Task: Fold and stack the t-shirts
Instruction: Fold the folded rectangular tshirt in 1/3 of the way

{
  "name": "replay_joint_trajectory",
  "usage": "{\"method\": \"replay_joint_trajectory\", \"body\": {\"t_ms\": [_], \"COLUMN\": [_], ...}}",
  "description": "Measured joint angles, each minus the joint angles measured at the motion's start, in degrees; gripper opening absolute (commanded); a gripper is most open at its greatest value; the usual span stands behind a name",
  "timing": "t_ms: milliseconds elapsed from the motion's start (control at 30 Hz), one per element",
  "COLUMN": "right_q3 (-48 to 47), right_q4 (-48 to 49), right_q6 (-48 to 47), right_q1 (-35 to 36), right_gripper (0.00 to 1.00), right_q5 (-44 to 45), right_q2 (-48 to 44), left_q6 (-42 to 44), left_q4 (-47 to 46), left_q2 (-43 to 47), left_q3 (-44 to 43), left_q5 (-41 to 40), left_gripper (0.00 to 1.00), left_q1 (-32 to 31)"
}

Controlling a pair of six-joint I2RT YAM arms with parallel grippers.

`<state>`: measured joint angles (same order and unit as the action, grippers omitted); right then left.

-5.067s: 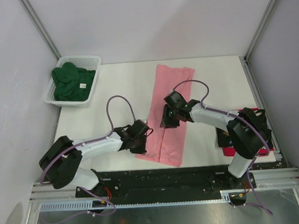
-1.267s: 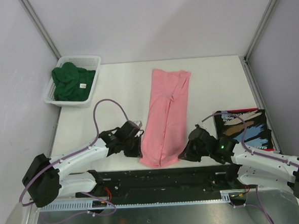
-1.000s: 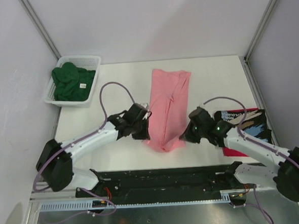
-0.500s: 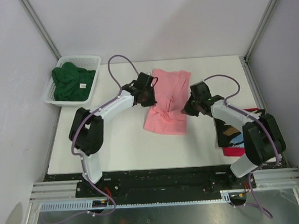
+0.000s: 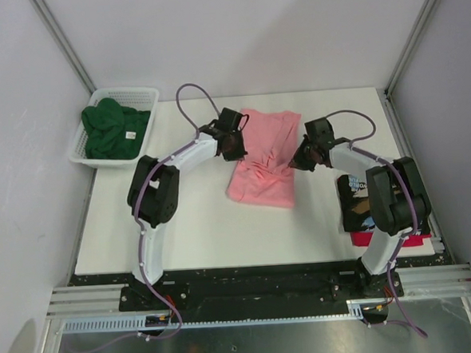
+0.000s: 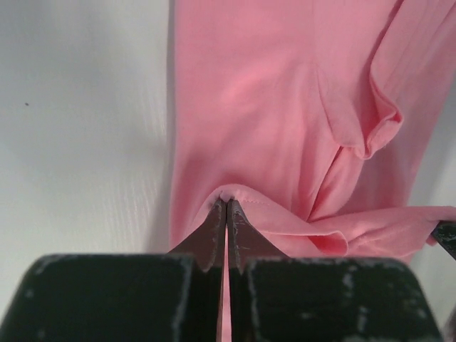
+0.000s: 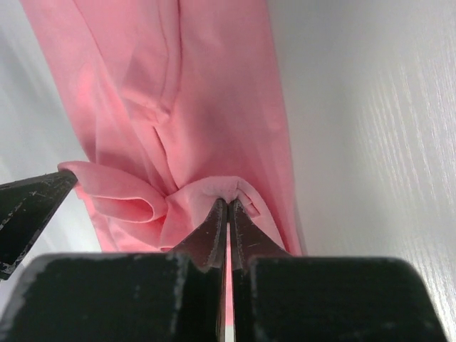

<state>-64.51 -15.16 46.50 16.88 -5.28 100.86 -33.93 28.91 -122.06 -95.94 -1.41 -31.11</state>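
The salmon-pink t-shirt (image 5: pixel 265 159) lies mid-table, its near third doubled back over its middle. My left gripper (image 5: pixel 235 144) is shut on the folded edge at the shirt's left side; the wrist view shows pink cloth (image 6: pixel 285 121) pinched at the tips of my left gripper (image 6: pixel 226 201). My right gripper (image 5: pixel 298 158) is shut on the same edge at the right side, and in its wrist view my right gripper (image 7: pixel 228 201) pinches a bunch of the pink t-shirt (image 7: pixel 185 92). A dark green t-shirt (image 5: pixel 113 129) fills the basket. A black printed t-shirt (image 5: pixel 357 205) lies on a red one (image 5: pixel 366 239) at the right.
The white mesh basket (image 5: pixel 138 94) stands at the table's far left corner. Metal frame posts (image 5: pixel 418 29) rise at both far corners. Bare white table (image 5: pixel 182 220) spreads in front of the pink shirt. The right arm reaches over the black and red stack.
Both grippers carried the pink shirt's near hem away from the table's front edge toward the far end, folding the near third of the long strip over its middle. In the last half second they moved slightly farther back.
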Motion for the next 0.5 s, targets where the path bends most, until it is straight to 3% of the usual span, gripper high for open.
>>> {"method": "replay_joint_trajectory", "body": {"t_ms": [333,433,500], "right_q3": [-3.1,-3.5,-3.9], "right_q4": [0.5,0.5,0.4], "right_q6": [-0.9,-1.2,-1.4], "right_q1": [-2.1,-2.8,-3.2], "right_gripper": [0.01,0.09,0.19], "right_q5": [-1.2,-1.4,-1.7], "right_q2": [3.3,4.3,4.9], "left_q6": [0.1,0.4,0.6], "left_q4": [-0.1,-0.2,-0.2], "left_q2": [-1.0,-2.5,-3.4], "left_q3": [-3.0,-4.2,-4.7], "left_q5": [0.1,0.3,0.6], "left_gripper": [0.0,0.03,0.12], "left_q1": [2.3,2.8,2.9]}}
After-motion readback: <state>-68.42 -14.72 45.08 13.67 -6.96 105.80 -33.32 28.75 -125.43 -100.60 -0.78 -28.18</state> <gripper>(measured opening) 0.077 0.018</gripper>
